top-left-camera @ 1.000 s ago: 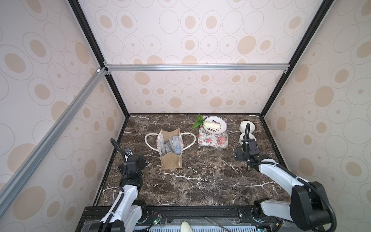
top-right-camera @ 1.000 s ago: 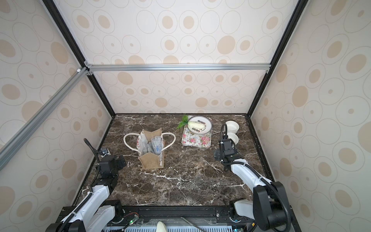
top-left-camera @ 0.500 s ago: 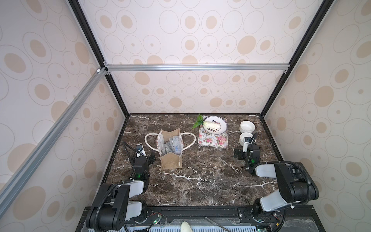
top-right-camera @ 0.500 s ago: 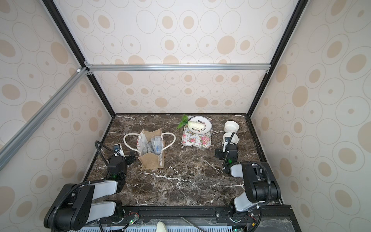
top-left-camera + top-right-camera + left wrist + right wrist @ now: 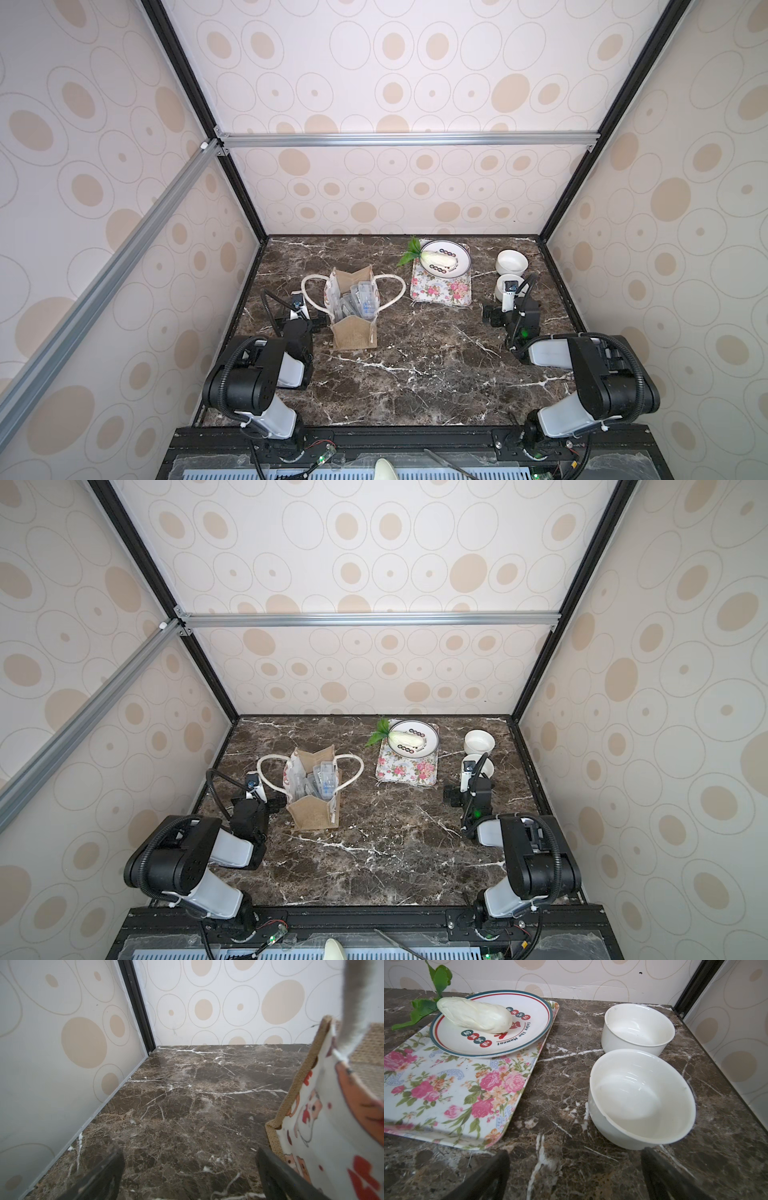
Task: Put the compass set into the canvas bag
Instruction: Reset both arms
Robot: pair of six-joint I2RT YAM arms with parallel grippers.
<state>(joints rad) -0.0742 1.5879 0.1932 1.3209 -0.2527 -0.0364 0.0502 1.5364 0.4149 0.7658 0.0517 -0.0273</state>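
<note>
Marble tabletop (image 5: 415, 374) holds the canvas bag (image 5: 353, 336) with the compass set (image 5: 359, 297) inside, left gripper (image 5: 189, 1167) spread empty at its nine o'clock, right gripper (image 5: 574, 1167) likewise at three o'clock.

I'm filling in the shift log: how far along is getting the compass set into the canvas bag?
Done: the clear plastic compass set lies inside the upright tan burlap canvas bag with white rope handles. In hand: nothing; the left pincer, beside the bag, and the right pincer, near a white ceramic bowl, are both open and empty. Left: nothing that shows.
</note>
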